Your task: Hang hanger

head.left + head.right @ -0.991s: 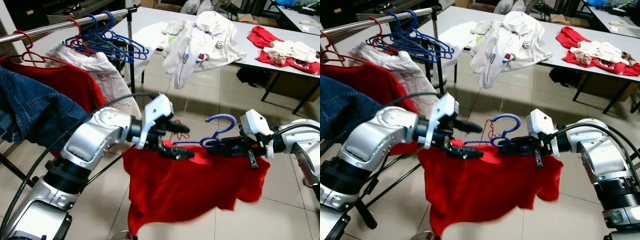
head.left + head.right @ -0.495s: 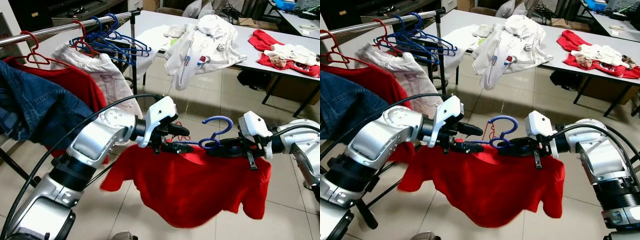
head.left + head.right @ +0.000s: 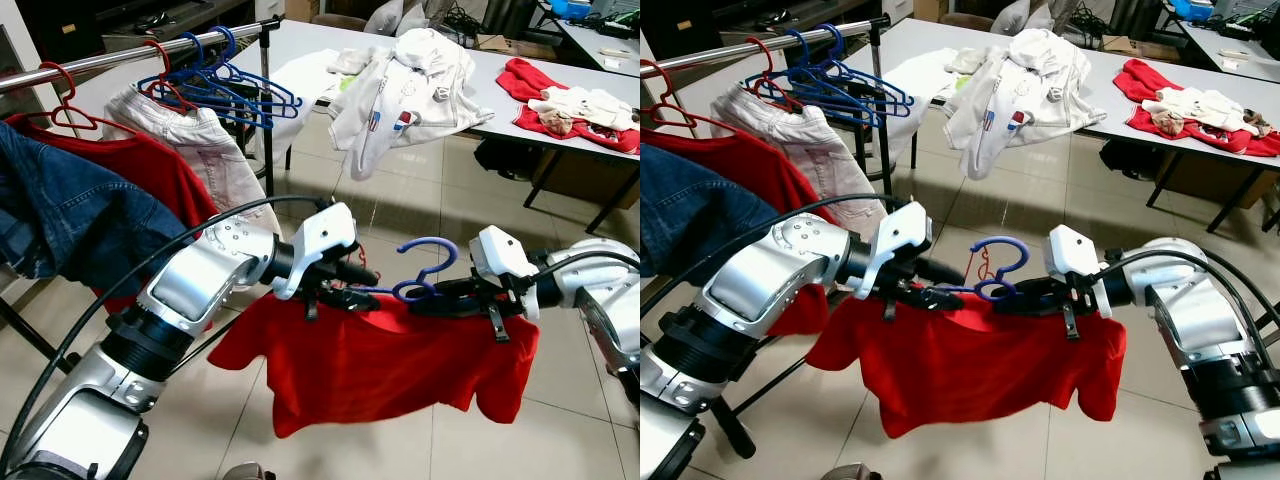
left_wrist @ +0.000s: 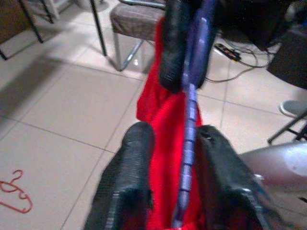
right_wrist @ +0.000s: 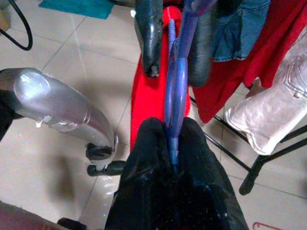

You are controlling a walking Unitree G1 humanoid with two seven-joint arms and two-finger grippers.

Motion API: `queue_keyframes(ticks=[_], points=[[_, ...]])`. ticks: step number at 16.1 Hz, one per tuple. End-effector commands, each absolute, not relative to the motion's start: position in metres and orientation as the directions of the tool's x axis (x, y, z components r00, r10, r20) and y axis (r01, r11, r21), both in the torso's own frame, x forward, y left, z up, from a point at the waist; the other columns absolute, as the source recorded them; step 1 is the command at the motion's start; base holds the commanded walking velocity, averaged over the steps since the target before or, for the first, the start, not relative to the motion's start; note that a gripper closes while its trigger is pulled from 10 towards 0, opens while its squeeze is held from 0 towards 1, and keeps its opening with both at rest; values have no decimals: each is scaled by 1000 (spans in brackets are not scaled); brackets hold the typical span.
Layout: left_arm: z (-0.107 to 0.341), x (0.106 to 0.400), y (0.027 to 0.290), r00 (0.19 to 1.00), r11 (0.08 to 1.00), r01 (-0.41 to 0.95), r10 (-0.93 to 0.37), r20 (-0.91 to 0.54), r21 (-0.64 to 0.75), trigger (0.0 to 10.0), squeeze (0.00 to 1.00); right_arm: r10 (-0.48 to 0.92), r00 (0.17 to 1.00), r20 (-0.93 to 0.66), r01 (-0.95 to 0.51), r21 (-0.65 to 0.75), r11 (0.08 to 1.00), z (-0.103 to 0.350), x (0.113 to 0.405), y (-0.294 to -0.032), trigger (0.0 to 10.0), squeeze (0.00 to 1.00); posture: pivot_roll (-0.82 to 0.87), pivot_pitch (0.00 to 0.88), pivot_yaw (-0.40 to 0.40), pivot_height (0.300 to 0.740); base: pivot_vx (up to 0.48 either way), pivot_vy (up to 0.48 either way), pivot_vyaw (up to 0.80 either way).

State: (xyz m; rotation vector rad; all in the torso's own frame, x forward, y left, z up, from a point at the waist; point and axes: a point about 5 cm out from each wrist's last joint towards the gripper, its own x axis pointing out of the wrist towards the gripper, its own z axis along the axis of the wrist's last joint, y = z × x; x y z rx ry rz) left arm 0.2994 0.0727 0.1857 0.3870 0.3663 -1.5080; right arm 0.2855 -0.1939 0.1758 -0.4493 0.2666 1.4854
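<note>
A blue hanger (image 3: 432,252) carrying a red shirt (image 3: 380,360) hangs in the air between my two arms, above the tiled floor. My right gripper (image 3: 420,298) is shut on the hanger just below its hook, as the right wrist view (image 5: 170,139) shows up close. My left gripper (image 3: 365,285) straddles the hanger's left arm at the shirt's shoulder. Its fingers (image 4: 136,153) stand a little apart, with the blue bar and red cloth in the gap. The clothes rail (image 3: 110,58) runs at the upper left, well away from the hook.
On the rail hang empty blue hangers (image 3: 225,88), pale trousers (image 3: 200,140), a red garment (image 3: 130,170) and jeans (image 3: 70,220). A grey table (image 3: 500,95) behind holds a white jacket (image 3: 410,80) and red clothes (image 3: 570,110). A small red hanger (image 4: 14,196) lies on the floor.
My left gripper's fingers have drawn closer together around the hanger's arm. The red shirt has swung and now hangs flatter and wider. The right gripper has kept its hold.
</note>
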Motion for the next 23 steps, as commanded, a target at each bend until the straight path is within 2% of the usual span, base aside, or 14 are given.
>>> queue_keyframes(ticks=[1, 6, 8, 9, 10, 11, 17, 18, 20, 21, 22, 23], points=[[188, 300, 70, 18, 1, 999, -875, -484, 35, 0, 0, 911, 62, -407, -979, -204, -24, 195, 288, -187, 10000, 0, 50, 0, -33, 740, 0, 0, 0], [191, 301, 68, 6, -12, 999, -886, -464, 35, 0, 0, 906, 44, -420, -978, -205, -48, 196, 290, -185, 10000, 0, 50, 0, -30, 740, 0, 0, 0], [193, 301, 69, 3, -16, 999, -892, -453, 39, 0, 0, 909, 55, -413, -981, -191, -28, 196, 292, -185, 10000, 0, 53, 0, -34, 740, 0, 0, 0], [193, 301, 70, 4, -16, 999, -893, -450, 40, 0, 0, 913, 66, -403, -982, -188, -11, 197, 294, -185, 10000, 569, 53, 0, -34, 740, 0, 0, 0], [193, 301, 70, 4, -16, 999, -893, -449, 40, 0, 0, 914, 75, -398, -981, -193, -4, 197, 294, -185, 10000, 706, 53, 0, -34, 740, 0, 0, 0], [194, 302, 71, 4, -16, 999, -895, -445, 41, 0, 0, 920, 78, -385, -984, -179, 8, 197, 295, -184, 10000, 1000, 51, 0, -35, 740, 0, 0, 0], [194, 300, 72, -19, -44, 998, -891, -454, 45, 0, 0, 919, 99, -381, -983, -184, 29, 204, 295, -187, 10000, 1000, 46, 0, -33, 740, 0, 0, 0], [194, 300, 72, -23, -51, 997, -888, -460, 49, 0, 0, 914, 116, -390, -982, -182, 46, 203, 296, -186, 10000, 24, 45, 0, -33, 740, 0, 0, 0], [194, 300, 72, -25, -55, 997, -886, -462, 52, 0, 0, 913, 127, -388, -981, -184, 58, 204, 298, -186, 10000, 0, 45, 0, -34, 740, 0, 0, 0], [194, 300, 72, -25, -56, 997, -886, -463, 53, 0, 0, 915, 127, -384, -981, -182, 59, 204, 298, -187, 8627, 0, 46, 0, -34, 740, 0, 0, 0], [194, 300, 72, -27, -58, 997, -886, -463, 53, 0, 0, 918, 124, -378, -983, -173, 61, 205, 299, -186, 0, 0, 45, 0, -34, 740, 0, 0, 0], [194, 300, 72, -28, -59, 997, -886, -463, 53, 0, 0, 918, 122, -377, -983, -171, 61, 205, 299, -186, 0, 0, 45, 0, -34, 740, 0, 0, 0]])
